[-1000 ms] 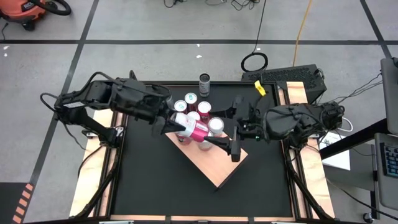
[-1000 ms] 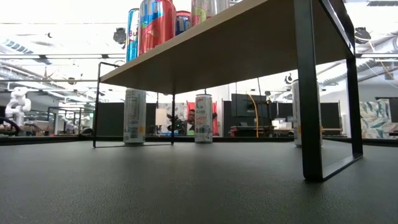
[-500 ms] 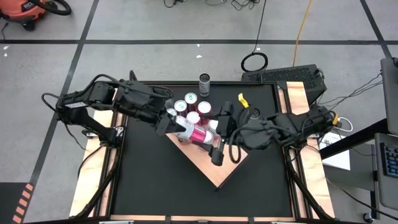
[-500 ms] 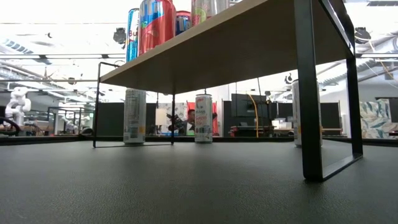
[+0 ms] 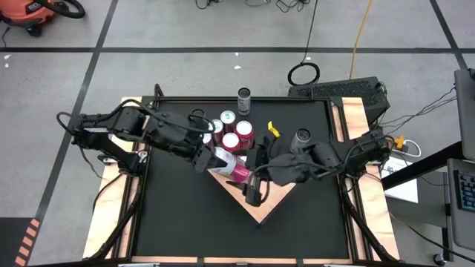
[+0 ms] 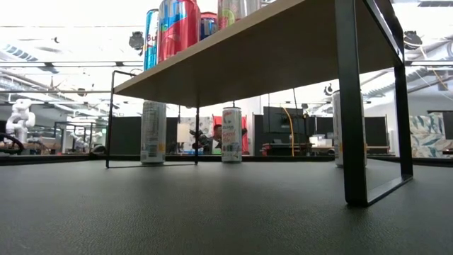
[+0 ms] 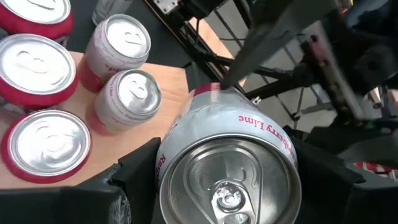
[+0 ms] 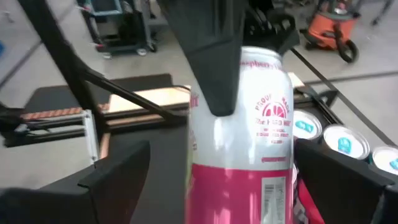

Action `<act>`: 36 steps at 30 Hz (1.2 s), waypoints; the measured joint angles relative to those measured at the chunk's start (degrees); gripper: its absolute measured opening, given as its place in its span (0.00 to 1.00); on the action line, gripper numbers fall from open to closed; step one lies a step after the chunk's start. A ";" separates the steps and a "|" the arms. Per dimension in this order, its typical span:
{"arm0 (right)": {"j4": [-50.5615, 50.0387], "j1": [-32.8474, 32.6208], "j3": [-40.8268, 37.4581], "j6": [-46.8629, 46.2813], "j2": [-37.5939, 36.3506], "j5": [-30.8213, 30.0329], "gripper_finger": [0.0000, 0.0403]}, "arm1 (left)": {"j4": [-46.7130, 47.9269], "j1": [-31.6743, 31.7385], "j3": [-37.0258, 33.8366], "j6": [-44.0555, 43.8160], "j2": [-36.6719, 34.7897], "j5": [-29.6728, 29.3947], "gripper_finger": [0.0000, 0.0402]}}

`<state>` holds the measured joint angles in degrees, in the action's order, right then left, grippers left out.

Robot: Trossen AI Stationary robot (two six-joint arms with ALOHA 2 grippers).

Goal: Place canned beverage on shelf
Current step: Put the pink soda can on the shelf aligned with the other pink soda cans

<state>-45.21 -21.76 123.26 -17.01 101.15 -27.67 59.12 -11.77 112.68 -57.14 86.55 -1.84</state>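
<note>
The pale wooden shelf (image 5: 266, 206) stands on black legs in the middle of the table; the low view shows its underside (image 6: 269, 57). Several cans (image 5: 231, 130) stand on its far corner. My left gripper (image 5: 206, 157) is shut on a white-and-pink can (image 5: 231, 166), held tilted above the shelf. My right gripper (image 5: 251, 191) is open at the can's pink lower end. In its wrist view its fingers (image 8: 118, 180) stand wide on either side of the can (image 8: 261, 143). I cannot tell whether they touch it. My left gripper pinches the can's side wall just below its top rim (image 7: 166, 163) between its two fingers (image 7: 134, 177). The fingers come from the table's left, slanting down, and lie along the can. The can is tilted, its tab end toward the gripper, lifted clear above the shelf.
A dark can (image 5: 244, 99) stands on the table near the far edge. In the low view three cans (image 6: 153, 132) (image 6: 231, 134) stand on the table beyond the shelf's legs (image 6: 352, 106). Wooden strips (image 5: 111, 215) edge the black table.
My right gripper has swung toward the table's left and near edge, up to the can's lower end. My left gripper has carried the can a little toward the near edge, over the shelf, still tilted.
</note>
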 joint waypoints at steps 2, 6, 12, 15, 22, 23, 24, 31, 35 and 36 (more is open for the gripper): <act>-0.71 0.00 0.00 -1.16 0.89 -1.03 0.94 | -0.74 0.00 0.00 -0.08 0.50 0.84 0.71; -0.98 0.00 0.00 -1.81 1.84 -1.04 0.93 | -0.92 0.00 -0.02 -0.66 1.64 1.75 0.71; -1.49 0.00 0.00 -2.00 2.13 -1.06 0.84 | -1.73 0.00 -0.09 -0.95 2.35 2.64 0.71; -3.64 0.00 0.00 -2.14 2.16 -0.70 0.78 | -1.34 0.00 -0.09 -0.95 2.37 2.59 0.71; -4.64 0.02 0.02 -2.41 2.14 -0.71 0.73 | -1.71 0.00 -0.09 -0.91 2.52 2.49 0.71; -4.69 0.02 0.02 -2.39 2.14 -0.70 0.74 | -1.77 0.00 -0.09 -0.91 2.52 2.53 0.72; -4.74 0.02 0.02 -2.39 2.14 -0.69 0.75 | -1.82 0.00 -0.09 -0.93 2.52 2.55 0.72; -4.98 0.92 0.02 -1.88 2.20 -0.20 0.82 | -2.20 0.02 -0.09 -1.04 2.41 2.49 0.73; -4.77 1.90 0.01 0.61 2.47 3.33 0.81 | -2.20 0.02 -0.09 -1.08 2.37 2.55 0.73; -4.57 2.15 0.02 1.07 2.62 3.87 0.81 | -2.05 0.02 -0.09 -1.08 2.37 2.56 0.73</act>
<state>-49.78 -19.60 123.28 -15.94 103.77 -23.80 57.07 -11.75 112.60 -58.21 88.92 0.73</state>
